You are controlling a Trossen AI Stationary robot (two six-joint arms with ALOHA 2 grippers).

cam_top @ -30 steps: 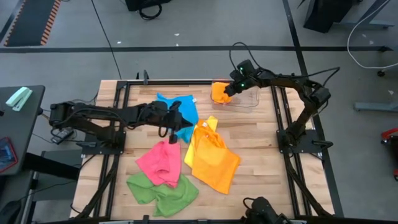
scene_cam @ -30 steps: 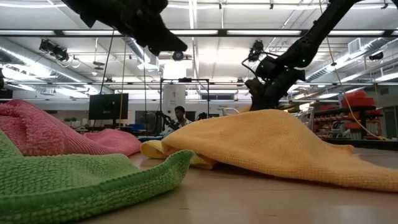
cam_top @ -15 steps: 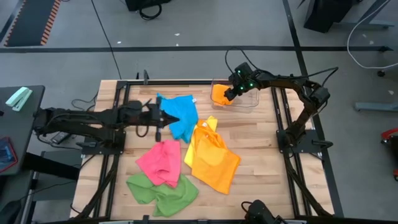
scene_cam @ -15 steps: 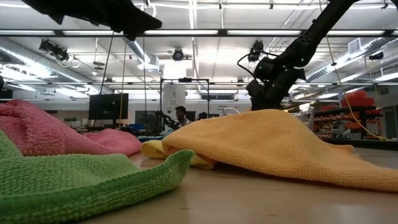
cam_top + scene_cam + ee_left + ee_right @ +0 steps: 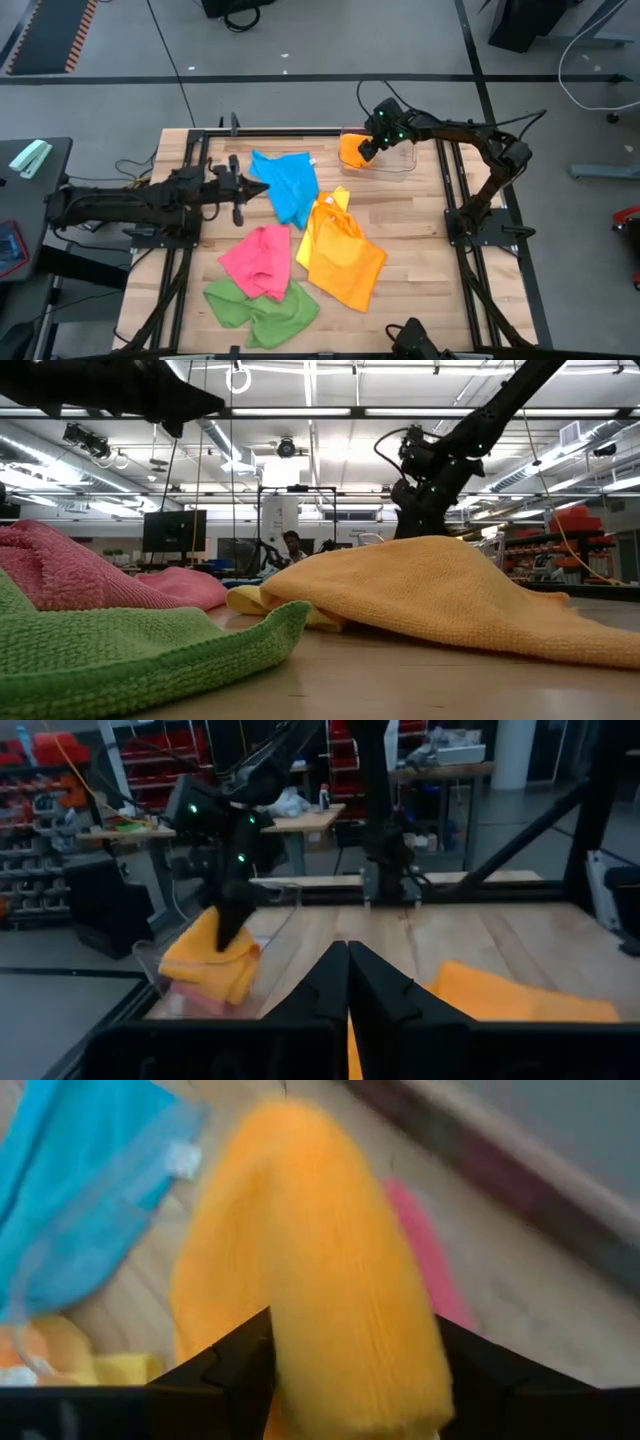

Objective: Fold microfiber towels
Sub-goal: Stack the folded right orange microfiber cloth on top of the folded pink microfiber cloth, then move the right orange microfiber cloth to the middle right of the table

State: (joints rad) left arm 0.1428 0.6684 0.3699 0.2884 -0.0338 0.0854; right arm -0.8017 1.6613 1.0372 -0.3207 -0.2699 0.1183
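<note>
R gripper (image 5: 366, 148) at far-right of table, over clear plastic bin (image 5: 398, 163); jaws spread either side of folded orange microfiber towel (image 5: 352, 150) lying in bin on a pink folded cloth (image 5: 422, 1280). Can't tell if fingers touch it. L gripper (image 5: 262, 187) jaws closed, empty, just beside blue towel (image 5: 290, 184). Spread on wooden table (image 5: 420, 260): pink towel (image 5: 260, 260), green towel (image 5: 262, 311), large orange towel (image 5: 345, 258), yellow towel (image 5: 333, 203).

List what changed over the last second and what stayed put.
The left gripper, fingers shut and empty, drew back from over the blue towel toward the table's left edge. The right gripper opened its fingers around the folded orange towel in the clear bin. The pink towel, green towel and spread orange towel stayed put.
</note>
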